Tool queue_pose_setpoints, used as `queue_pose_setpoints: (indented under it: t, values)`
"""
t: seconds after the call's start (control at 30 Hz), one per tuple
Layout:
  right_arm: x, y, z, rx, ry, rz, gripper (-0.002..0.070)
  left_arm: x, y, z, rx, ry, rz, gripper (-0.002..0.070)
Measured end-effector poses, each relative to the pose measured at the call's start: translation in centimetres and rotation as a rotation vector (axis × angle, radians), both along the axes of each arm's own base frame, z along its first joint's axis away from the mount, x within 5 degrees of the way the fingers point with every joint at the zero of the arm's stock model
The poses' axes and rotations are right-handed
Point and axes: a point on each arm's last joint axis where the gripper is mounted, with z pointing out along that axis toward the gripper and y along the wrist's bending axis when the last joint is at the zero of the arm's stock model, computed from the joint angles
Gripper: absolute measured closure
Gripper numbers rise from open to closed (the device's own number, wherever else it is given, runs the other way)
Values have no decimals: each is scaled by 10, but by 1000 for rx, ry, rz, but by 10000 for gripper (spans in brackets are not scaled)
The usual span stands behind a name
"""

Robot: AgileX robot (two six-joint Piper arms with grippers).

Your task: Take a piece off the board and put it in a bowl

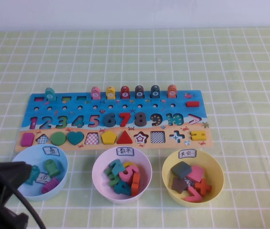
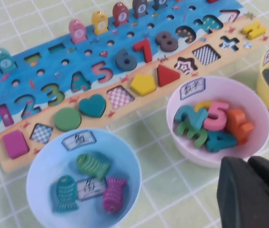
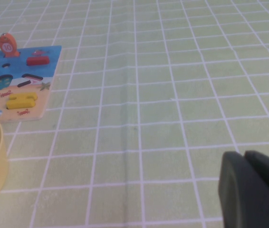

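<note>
The blue board (image 1: 35,102) lies mid-table, numbers 1 to 10 in a row. Empty number slots on it include a 2 (image 1: 46,122) and a 4 (image 1: 77,121), also in the left wrist view (image 2: 80,81). The pink-lilac bowl (image 1: 96,174) stands in front of the board's middle and holds several number pieces, among them a teal one (image 2: 220,141). My left gripper (image 2: 248,164) is shut and empty, high at the near left (image 1: 23,172), by the light blue bowl. My right gripper (image 3: 244,156) is shut and empty over bare cloth, right of the board (image 3: 44,61).
A light blue bowl (image 1: 64,164) with fish pieces stands left of the pink one. A yellow bowl (image 1: 219,179) with shape pieces stands to its right. Ringed pegs (image 1: 125,91) line the board's far edge. Green checked cloth covers the table.
</note>
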Motion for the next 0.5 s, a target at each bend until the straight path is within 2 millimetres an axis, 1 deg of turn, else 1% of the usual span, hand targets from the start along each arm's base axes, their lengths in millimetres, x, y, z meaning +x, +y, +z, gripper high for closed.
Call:
queue_pose_setpoints:
  t: [0.27, 0.37, 0.5]
  values:
    - [0, 0, 0, 0, 0, 0, 694, -2, 8, -9, 113, 68, 33, 677]
    - [0, 0, 0, 0, 0, 0, 694, -2, 10, -14, 129, 13, 29, 677]
    - [0, 0, 0, 0, 0, 0, 694, -3, 15, -28, 108, -145, 14, 677]
